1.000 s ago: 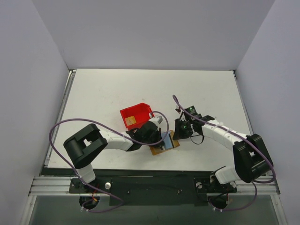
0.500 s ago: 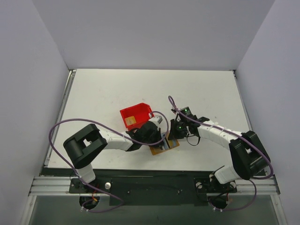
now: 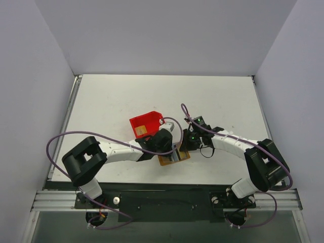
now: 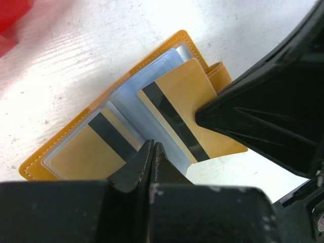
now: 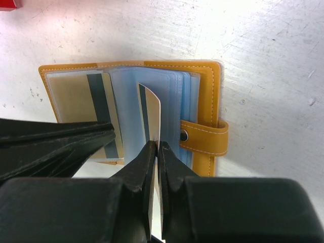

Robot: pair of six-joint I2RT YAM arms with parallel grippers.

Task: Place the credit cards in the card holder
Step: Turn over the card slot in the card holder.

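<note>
- At the tips of the right gripper (image 5: 157,146), the jaws are pinched tight on the lower edge of a golden card (image 5: 150,114) w/ a black stripe
- That card stands nearly on edge, its upper end in among the clear blue sleeves; can't tell whether it is inside a pocket
- Left gripper (image 4: 153,148): jaws pressed together, no gap between them, tips down on the clear plastic near the fold. Can't tell whether they nip a sleeve or only press on it
- The two grippers meet tip to tip over the card holder (image 5: 205,96), left one on the holder's left page, right one at its right page
- Card holder lies open & flat, orange cover down, its tab (image 5: 207,137) w/ a dark snap sticking out past the right edge
- A second card (image 4: 83,152), also golden w/ black stripe, sits under the clear plastic of the left page
- Holder rests on the white table (image 3: 116,101) near the front edge, between the arms
- Red bin (image 3: 146,124) stands just beyond the left gripper, apart from the holder
</note>
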